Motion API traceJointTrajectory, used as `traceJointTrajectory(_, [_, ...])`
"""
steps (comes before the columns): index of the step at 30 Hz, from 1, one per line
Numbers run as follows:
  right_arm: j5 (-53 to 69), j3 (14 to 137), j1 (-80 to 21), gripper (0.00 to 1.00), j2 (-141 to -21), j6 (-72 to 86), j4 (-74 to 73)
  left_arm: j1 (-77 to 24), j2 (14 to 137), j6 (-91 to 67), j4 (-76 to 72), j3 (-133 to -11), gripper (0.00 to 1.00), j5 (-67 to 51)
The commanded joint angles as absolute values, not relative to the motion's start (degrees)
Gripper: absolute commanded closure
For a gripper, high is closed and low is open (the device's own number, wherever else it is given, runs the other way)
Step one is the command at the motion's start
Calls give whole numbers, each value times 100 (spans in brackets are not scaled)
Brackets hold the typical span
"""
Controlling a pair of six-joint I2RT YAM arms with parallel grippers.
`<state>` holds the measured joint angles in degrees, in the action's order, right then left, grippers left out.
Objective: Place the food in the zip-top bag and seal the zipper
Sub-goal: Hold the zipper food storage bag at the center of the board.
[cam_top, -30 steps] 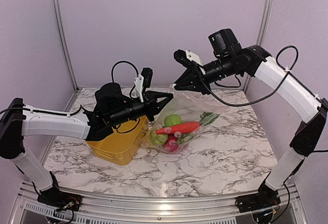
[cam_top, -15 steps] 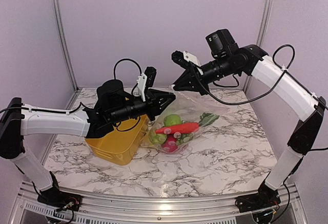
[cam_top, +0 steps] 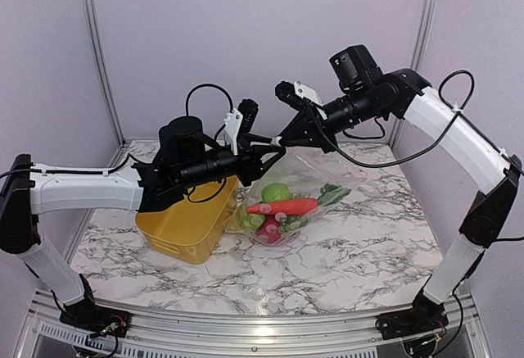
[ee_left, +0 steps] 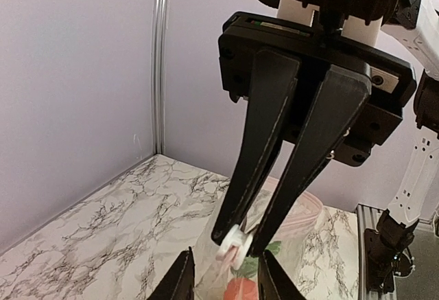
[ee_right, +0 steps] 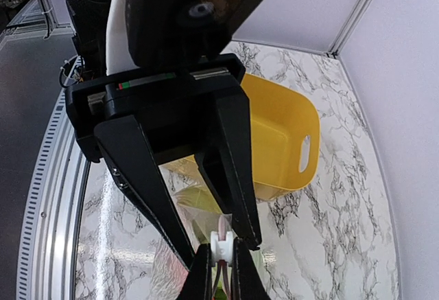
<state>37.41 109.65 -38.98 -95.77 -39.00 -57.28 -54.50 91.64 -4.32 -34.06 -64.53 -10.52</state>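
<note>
The food (cam_top: 282, 205), red and green toy pieces, lies inside the zip-top bag (cam_top: 332, 174), whose bottom rests on the bench (cam_top: 360, 243) just right of the yellow bin (cam_top: 184, 223). The bag's mouth is lifted towards the far side. What remains is the seal. The right gripper (cam_top: 285, 135) is clamped on the zipper (ee_right: 221, 241), holding the mouth edge up. The left gripper (cam_top: 274, 151) meets it nose to nose with its jaws apart on either side of the same strip and pinching nothing. To seal well, the left gripper should probably close squarely on the strip right beside the right gripper's pinch. It can then run along the edge while the right gripper anchors its end and keeps the strip taut and straight. Slack or a twist in the crinkly film would likely let the tracks skip. Lifting too hard could drag the loaded bag across the bench or against the bin. How much of the strip is already pressed together cannot be told. The bench is glossy white marble-patterned board with grey veins. Plain lilac walls (cam_top: 246, 30) in aluminium posts close it in, and a metal rail (cam_top: 246, 331) runs along the near edge.
</note>
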Motion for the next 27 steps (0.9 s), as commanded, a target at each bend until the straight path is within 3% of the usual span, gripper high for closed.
traceJointTrajectory(1, [3770,11234,-3966,100,-9536,-3909,-5962,-5424,9082,46,-3031,-6594,68,-1031])
traceJointTrajectory(16, [3712,11172,-3966,100,-9588,-3928,-6029,-5248,9108,110,-3051,-6642,99,-1595])
traceJointTrajectory(27, [3275,11199,-3707,100,-9782,-3914,-6301,-5123,8763,35,-3505,-6116,100,-1204])
